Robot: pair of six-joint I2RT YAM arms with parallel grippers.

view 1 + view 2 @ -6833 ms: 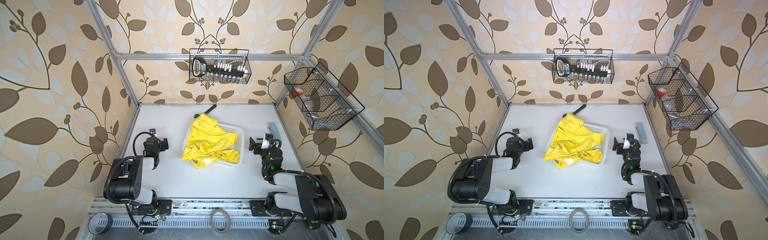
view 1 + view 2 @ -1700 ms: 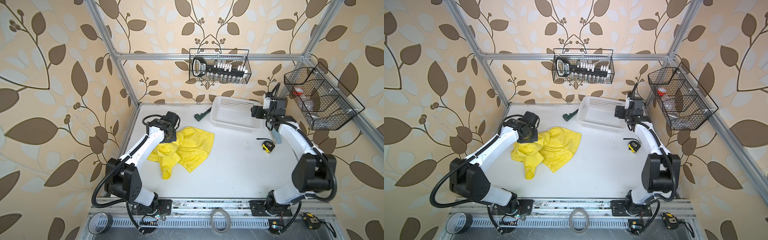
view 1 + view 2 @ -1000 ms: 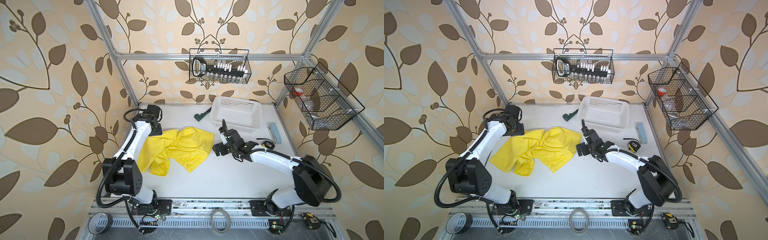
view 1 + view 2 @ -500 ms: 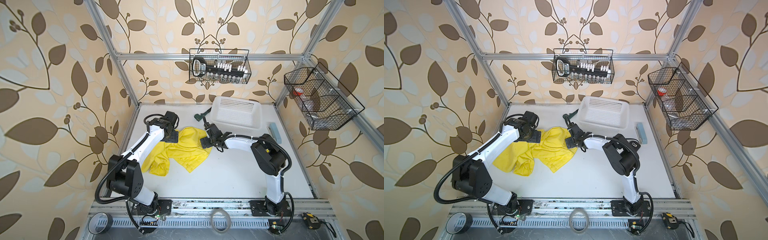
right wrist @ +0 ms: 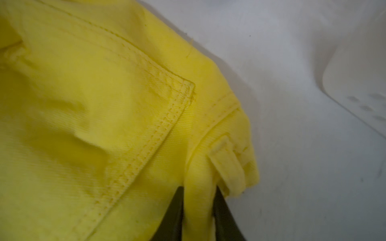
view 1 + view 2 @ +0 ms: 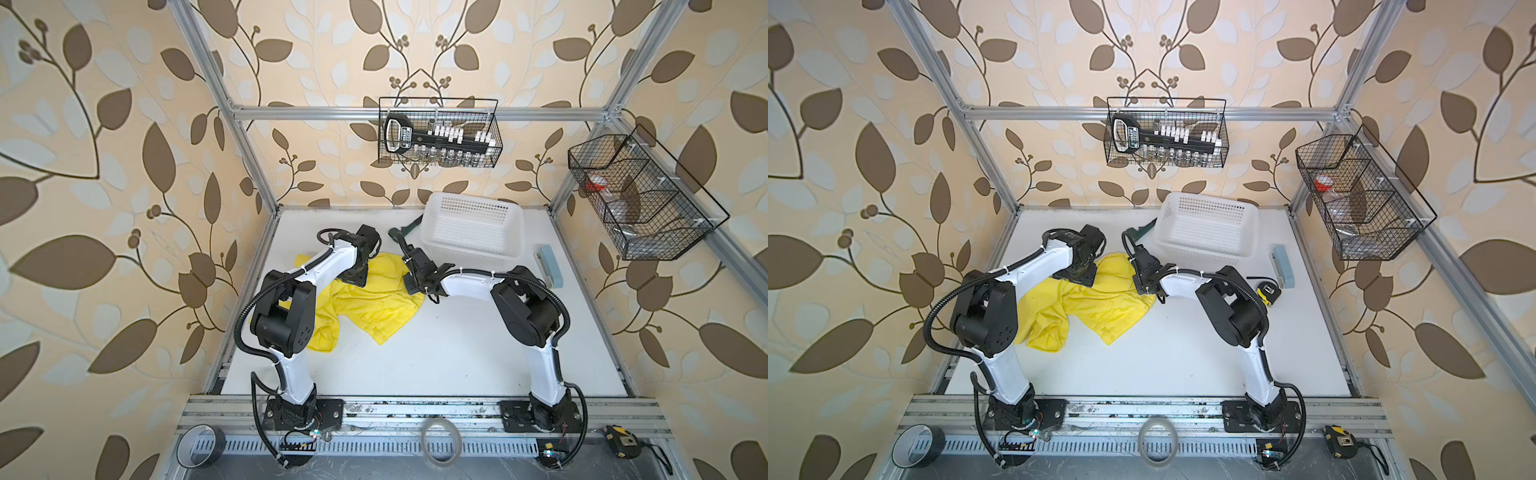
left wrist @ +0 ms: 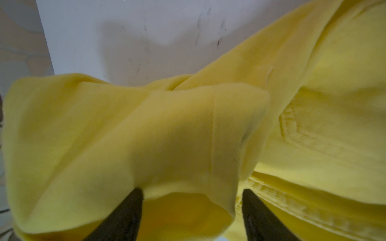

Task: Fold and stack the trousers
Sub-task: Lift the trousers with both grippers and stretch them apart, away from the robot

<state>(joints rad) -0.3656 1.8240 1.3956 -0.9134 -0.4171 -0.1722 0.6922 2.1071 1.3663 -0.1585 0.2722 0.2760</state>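
While the pair of bright yellow soft fabric trousers (image 6: pixel 365 303) is being seen as a crumpled heap on the flat white counter (image 6: pixel 457 353), left of the middle and near but apart from the white perforated plastic basket (image 6: pixel 469 257), its far edge is being taken up at two points. At the right end of that edge a narrow ridge of waistband cloth, just beside a yellow belt loop (image 5: pixel 227 164), is being gripped between the shut jaws of the right gripper (image 5: pixel 198 191). At the left end a thick rounded fold is being straddled by the left gripper (image 7: pixel 191 196), whose jaws are being shown apart, and no pinch on that fold is being shown. From both grippers the bulk of the garment is being spread toward the near side of the counter, toward the arm bases: in both top views a rounded lobe (image 6: pixel 324 332) is being seen trailing to the near left beside the left arm, and a pointed lobe (image 6: pixel 384 332) toward the near middle. The waist end is therefore being judged as lying nearer the right arm and the leg ends nearer the left arm, though the long axis cannot be told for certain in cloth so bunched. A lift along the far edge, with the length hanging toward the bases, is being judged as the coming move; the left fold would need clamping first.
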